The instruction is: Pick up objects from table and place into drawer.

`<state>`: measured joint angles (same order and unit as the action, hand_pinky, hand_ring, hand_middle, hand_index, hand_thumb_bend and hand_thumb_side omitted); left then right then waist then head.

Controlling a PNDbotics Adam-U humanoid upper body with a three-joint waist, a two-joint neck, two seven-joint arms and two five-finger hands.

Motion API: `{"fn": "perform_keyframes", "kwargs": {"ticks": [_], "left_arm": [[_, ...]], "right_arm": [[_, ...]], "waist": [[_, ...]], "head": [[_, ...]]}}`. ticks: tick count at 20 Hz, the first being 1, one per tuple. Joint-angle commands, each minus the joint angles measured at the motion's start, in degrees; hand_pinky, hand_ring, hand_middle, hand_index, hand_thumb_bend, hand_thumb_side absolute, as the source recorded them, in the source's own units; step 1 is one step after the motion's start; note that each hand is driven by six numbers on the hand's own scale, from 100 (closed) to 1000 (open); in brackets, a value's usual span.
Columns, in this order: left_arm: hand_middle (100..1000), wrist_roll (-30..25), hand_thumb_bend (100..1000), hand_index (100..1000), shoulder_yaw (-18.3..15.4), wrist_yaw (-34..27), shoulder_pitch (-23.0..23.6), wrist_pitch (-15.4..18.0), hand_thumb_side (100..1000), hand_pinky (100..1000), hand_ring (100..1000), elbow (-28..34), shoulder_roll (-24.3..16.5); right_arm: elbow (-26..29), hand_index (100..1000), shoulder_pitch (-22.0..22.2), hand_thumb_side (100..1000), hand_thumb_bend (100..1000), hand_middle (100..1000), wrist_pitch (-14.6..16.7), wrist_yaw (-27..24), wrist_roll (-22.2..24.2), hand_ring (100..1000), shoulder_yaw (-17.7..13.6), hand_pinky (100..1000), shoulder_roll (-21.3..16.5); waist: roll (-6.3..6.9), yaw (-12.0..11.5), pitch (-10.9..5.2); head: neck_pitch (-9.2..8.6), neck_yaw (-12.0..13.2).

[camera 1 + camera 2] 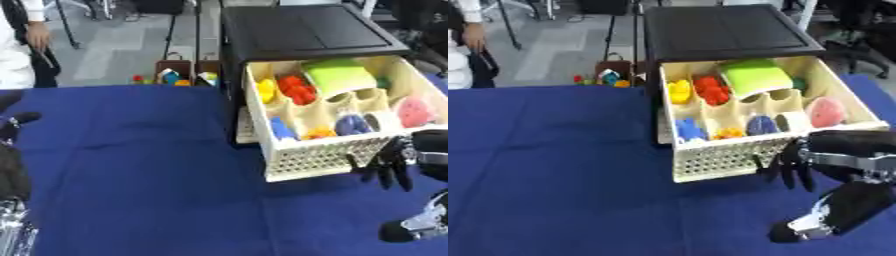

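Right hand [794, 167] is sitting lowest in the right eye view, hanging just at the drawer's [719, 157] perforated front, toward its right corner. Its fingers [802, 175] are pointing down, relaxed and slightly spread, not pinching anything as far as I can see. Whether they're touching the front panel or just hovering beside it, I can't tell.

Drawer is standing pulled out from the black cabinet [728, 30], and it's already carrying the goods: a yellow piece [679, 91], red pieces [710, 89], a green block [754, 77], a pink one [826, 112], a blue one [686, 129], something orange [730, 133] and a white roll [793, 121], all sorted in compartments.

Blue bench [562, 175] isn't showing any loose object left to grab, so I'm guessing the picking part is pretty much finished.

What matters now: the drawer front is lying directly ahead of the right fingers, its long side running across them, so a push to close would be going straight toward the cabinet. Left hand [13, 125] is only peeking in at the far left edge, well away, and I can't tell its finger state.
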<state>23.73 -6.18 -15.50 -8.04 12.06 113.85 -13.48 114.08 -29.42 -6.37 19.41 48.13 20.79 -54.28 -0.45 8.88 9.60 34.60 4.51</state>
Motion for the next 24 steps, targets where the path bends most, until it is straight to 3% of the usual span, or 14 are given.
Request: {"fn": "perform_keyframes", "kwargs": {"ticks": [1,9,19,24], "left_arm": [[741,-0.09,629,871,-0.42,0.27,-0.45,-0.16,1000,538,706,0.75,-0.06],[741,-0.33,628,872,-0.36,0.06,-0.49,-0.5,1000,541,706,0.75,0.44],[741,-0.63,626,873,-0.27,-0.16,-0.43,-0.89,1000,543,706,0.75,1.06],[741,-0.84,624,882,-0.25,-0.28,-0.39,-1.09,1000,545,707,0.75,1.39]], "right_arm": [[0.51,791,-0.07,768,701,584,0.01,0.37,0.01,526,-1.06,158,-2.21],[0.51,799,1.01,757,680,657,1.19,-0.47,0.88,579,-1.29,198,-2.35],[0.51,844,1.35,753,685,749,-1.47,-0.18,2.28,614,-0.99,236,-1.76],[0.51,878,0.69,774,704,806,-0.75,-0.09,1.15,628,-1.34,242,-1.54]], "waist": [[-0.03,0.0,-0.44],[0.03,-0.01,0.01],[0.07,-0.66,0.05],[0.1,-0.85,0.05]], "head": [[-0.75,-0.11],[-0.83,-0.13],[-1.39,-0.68],[-1.66,-0.74]]}}
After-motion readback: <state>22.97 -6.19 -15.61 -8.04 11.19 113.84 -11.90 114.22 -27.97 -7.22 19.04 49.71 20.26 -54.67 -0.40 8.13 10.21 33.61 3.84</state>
